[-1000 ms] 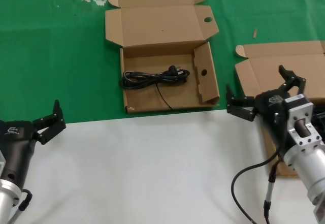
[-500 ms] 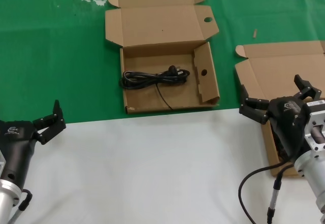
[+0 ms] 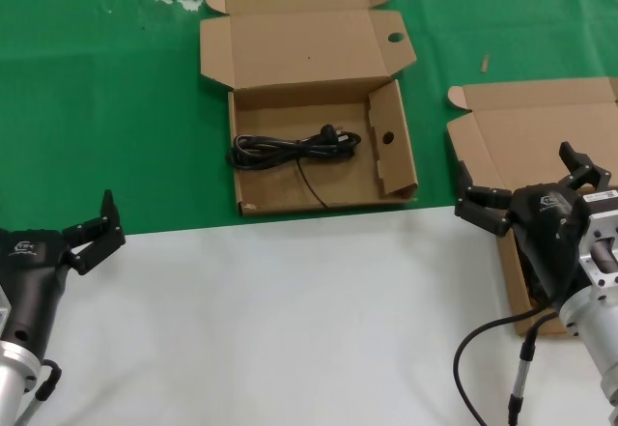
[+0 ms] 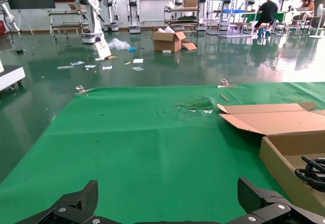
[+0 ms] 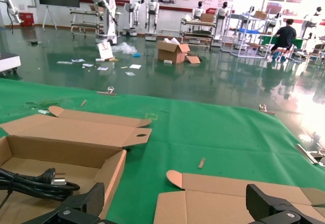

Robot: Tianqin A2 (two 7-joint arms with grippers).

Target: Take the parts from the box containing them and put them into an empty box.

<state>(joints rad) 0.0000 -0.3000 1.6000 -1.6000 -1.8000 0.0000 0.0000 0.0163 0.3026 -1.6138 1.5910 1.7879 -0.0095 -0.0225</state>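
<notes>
No legible text. Small white logos on the left gripper (image 3: 90, 230) and right gripper (image 3: 531, 186) housings cannot be read.

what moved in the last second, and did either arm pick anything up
The right tool moved right and toward the robot, from over the left edge of the holeless brown cardboard box at the right edge to over its near part, open and empty throughout; most of the move came early. Nothing was grasped or released. The left tool, the holed brown cardboard box and the coiled black power cable inside stayed put.
</notes>
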